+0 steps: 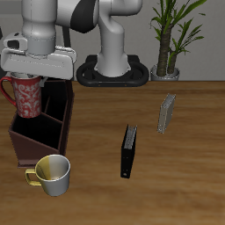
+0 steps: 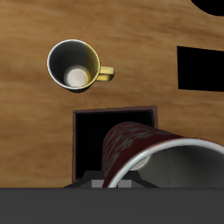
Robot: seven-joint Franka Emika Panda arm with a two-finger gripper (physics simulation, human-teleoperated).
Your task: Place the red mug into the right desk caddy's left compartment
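Bench [image 1: 176, 185] of brown wood grain fills the front, carrying a cream mug [image 1: 53, 173] nearest its edge and a black book [image 1: 129, 151] beside it. Behind the cream mug sits the right desk caddy [image 1: 39, 123] — the red mug [image 1: 28, 95] hangs over it, clamped in the jaws of the gripper [image 1: 26, 77], not yet resting inside. In the wrist view the red mug [image 2: 153, 153] tilts above an open dark compartment [image 2: 92, 140]; which compartment, I cannot tell. Lifting and carrying look done — lowering and release remain. Farther back stand a grey book [image 1: 166, 112], the robot's base [image 1: 112, 70] and a potted plant [image 1: 174, 31].
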